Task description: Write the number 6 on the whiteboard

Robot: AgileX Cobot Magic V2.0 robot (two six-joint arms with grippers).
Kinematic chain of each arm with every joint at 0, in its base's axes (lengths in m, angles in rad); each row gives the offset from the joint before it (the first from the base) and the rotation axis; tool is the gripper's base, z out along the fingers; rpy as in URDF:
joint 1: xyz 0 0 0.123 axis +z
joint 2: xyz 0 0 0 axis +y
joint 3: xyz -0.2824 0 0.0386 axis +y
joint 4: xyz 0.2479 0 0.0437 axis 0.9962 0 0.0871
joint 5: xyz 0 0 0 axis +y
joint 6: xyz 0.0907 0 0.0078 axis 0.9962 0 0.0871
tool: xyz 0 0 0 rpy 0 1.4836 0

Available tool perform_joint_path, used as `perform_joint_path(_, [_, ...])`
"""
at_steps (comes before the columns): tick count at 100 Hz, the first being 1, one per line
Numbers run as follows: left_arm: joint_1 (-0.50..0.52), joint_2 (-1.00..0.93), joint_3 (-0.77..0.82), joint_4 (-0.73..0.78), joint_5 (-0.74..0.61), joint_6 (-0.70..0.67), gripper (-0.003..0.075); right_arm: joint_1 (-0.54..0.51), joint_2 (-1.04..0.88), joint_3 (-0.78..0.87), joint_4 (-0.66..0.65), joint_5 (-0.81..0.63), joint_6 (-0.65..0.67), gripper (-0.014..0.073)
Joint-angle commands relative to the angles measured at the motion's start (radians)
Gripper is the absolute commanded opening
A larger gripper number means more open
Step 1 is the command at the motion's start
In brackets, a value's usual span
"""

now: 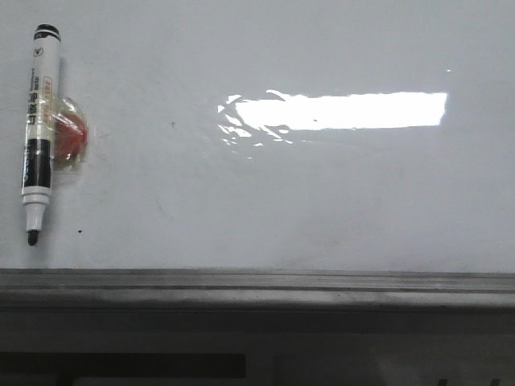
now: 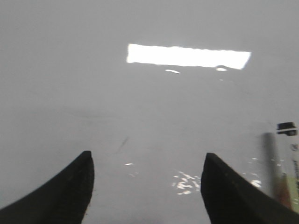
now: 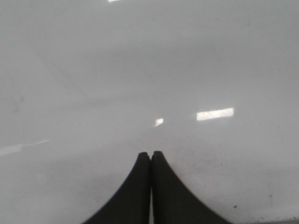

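The whiteboard fills the front view, glossy white-grey with a bright light reflection. No number 6 shows on it. A white marker with a black cap end and bare black tip lies at the far left, tip toward the ledge, beside a round red thing in clear plastic wrap. My left gripper is open over bare board, and the marker sits off to one side of it. My right gripper is shut with nothing between its fingers, over bare board. Neither gripper appears in the front view.
A grey metal ledge runs along the board's lower edge. Tiny black specks mark the board near the marker tip.
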Motion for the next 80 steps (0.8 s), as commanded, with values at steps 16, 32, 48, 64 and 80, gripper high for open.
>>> perform_joint_path(16, [-0.242, 0.015, -0.026, -0.011, -0.097, 0.027, 0.0462, -0.005, 0.015, -0.027, -0.005, -0.079, -0.004, -0.0053])
perform_joint_path(32, [-0.411, 0.036, -0.010, -0.009, -0.082, 0.026, 0.0456, -0.005, 0.015, -0.027, -0.005, -0.079, -0.004, -0.0053])
perform_joint_path(48, [-0.522, 0.046, -0.005, -0.009, -0.176, 0.026, 0.0417, -0.005, 0.015, -0.027, -0.005, -0.079, -0.004, -0.0053])
perform_joint_path(64, [-0.561, 0.052, -0.005, -0.009, -0.284, 0.026, 0.0359, -0.005, 0.015, -0.027, -0.005, -0.079, -0.004, -0.0053])
perform_joint_path(80, [-0.561, 0.119, -0.005, -0.009, -0.253, 0.026, 0.0364, -0.005, 0.015, -0.027, 0.000, -0.079, -0.004, -0.0053])
